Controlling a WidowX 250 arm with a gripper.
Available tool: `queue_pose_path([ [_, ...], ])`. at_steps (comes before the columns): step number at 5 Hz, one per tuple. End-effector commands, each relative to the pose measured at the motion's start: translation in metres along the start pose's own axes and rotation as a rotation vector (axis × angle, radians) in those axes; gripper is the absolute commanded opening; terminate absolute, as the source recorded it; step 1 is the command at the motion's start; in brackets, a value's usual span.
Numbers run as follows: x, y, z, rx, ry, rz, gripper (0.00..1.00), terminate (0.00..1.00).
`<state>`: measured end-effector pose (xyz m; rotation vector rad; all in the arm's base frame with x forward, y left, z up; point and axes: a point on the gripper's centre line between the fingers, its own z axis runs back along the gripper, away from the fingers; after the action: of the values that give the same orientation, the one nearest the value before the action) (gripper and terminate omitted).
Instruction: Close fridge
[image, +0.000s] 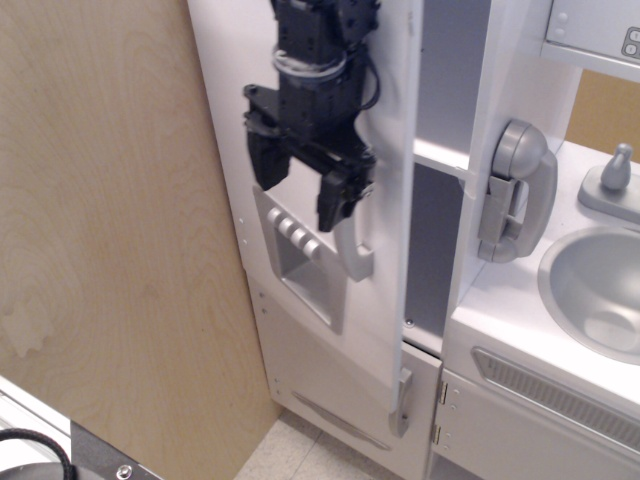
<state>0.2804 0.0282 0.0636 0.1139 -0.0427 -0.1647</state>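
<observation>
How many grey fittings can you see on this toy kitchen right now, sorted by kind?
Door handles: 2, the tall fridge handle and the lower door's short handle
Dispenser panel: 1
Wall phone: 1
Faucet: 1
Sink basin: 1
Vent grille: 1
Total: 7
</observation>
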Motion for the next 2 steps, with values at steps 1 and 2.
queue_pose_path([
  [1, 0.032, 0.001, 0.014, -0.01, -0.112, 0.071, 1.0, 0.0],
  [2, 0.043, 0.003, 0.015, -0.026, -0.147, 0.103, 1.0, 0.0],
])
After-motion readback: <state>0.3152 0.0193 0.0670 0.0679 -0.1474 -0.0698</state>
